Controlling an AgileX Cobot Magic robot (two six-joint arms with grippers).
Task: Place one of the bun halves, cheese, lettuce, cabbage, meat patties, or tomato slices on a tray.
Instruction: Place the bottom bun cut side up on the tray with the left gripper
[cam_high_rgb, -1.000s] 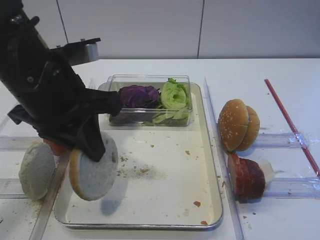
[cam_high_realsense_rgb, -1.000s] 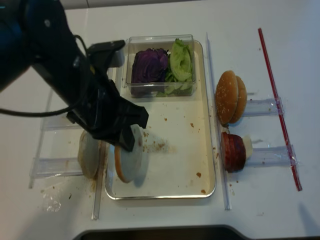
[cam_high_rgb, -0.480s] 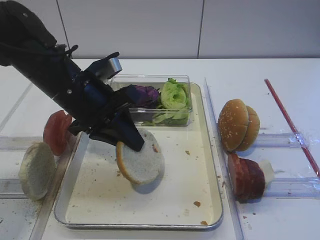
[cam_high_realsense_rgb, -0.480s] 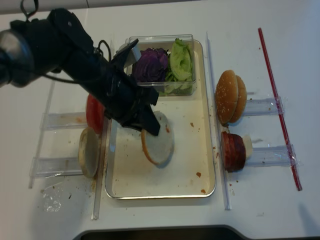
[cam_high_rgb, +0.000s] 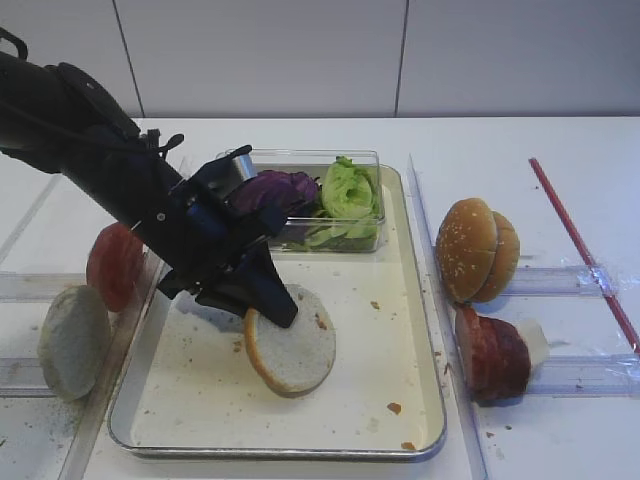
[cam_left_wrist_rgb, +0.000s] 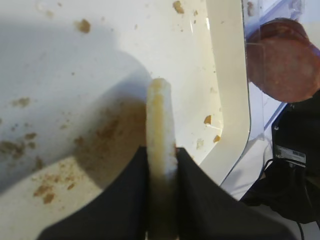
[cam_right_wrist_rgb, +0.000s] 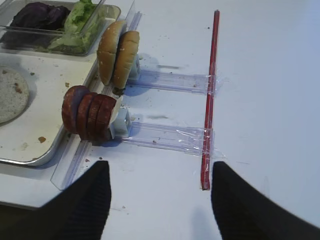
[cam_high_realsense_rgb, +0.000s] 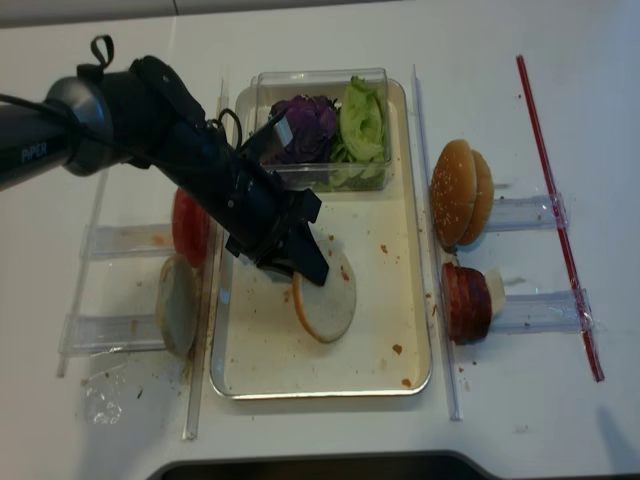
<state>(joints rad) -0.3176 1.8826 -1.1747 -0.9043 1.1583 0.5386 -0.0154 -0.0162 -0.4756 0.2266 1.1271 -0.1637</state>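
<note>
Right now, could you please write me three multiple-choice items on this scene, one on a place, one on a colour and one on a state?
1. Where is the clear box?
A. At the tray's far end
B. On the table right of the tray
C. On the left rack

2. What colour is the cabbage?
A. Orange
B. Purple
C. White

3. What is the left end effector doing?
A. Hanging open over the patties
B. Shut on the pale bun half
C. Holding lettuce

Answers:
1 A, the box sits inside the rim at the far end.
2 B, the dark purple clump lies beside the green lettuce.
3 B, the left wrist view shows the fingers pinching the bun's edge over the tray.
</note>
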